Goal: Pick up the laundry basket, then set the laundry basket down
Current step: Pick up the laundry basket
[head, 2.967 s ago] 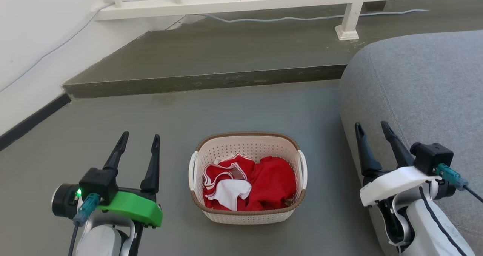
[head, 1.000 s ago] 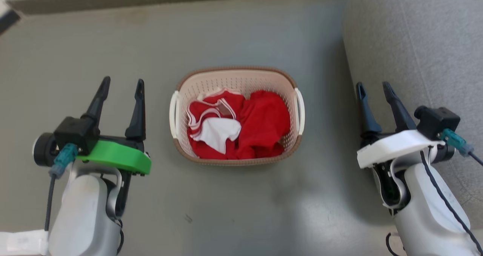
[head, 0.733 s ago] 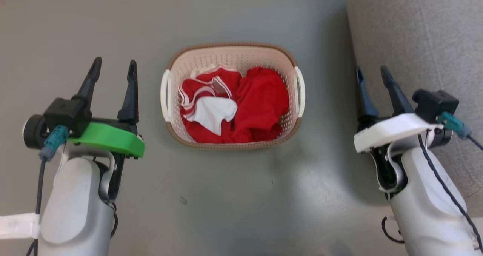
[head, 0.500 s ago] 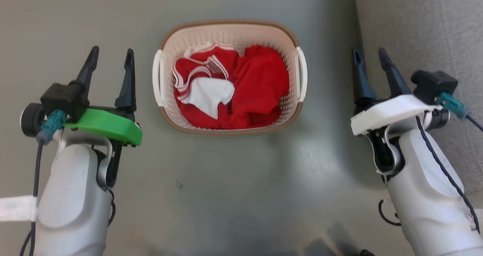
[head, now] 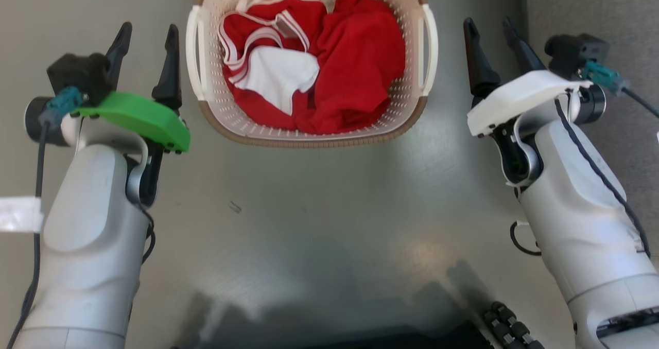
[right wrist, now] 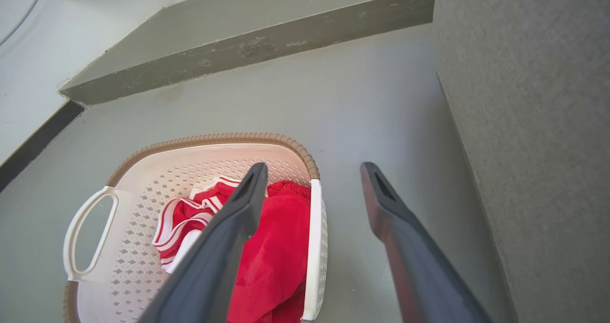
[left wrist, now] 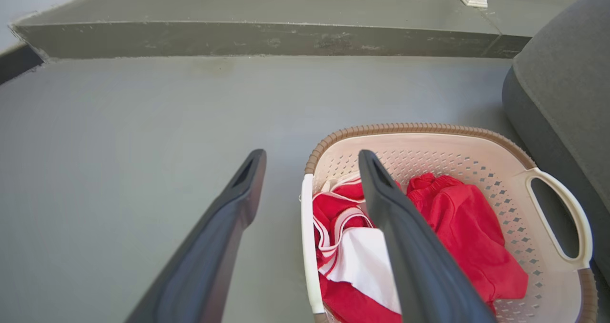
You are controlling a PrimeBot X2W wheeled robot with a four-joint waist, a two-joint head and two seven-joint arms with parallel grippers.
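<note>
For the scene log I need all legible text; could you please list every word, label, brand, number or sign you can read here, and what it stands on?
No readable text in any view.
The laundry basket, the red and white clothes in it, the left gripper, the right gripper and the grey sofa show no writing.
The white strip by the left arm looks blank.

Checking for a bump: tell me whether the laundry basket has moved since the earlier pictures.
No. The laundry basket keeps its gap to the grey sofa; only the head view shifted.
</note>
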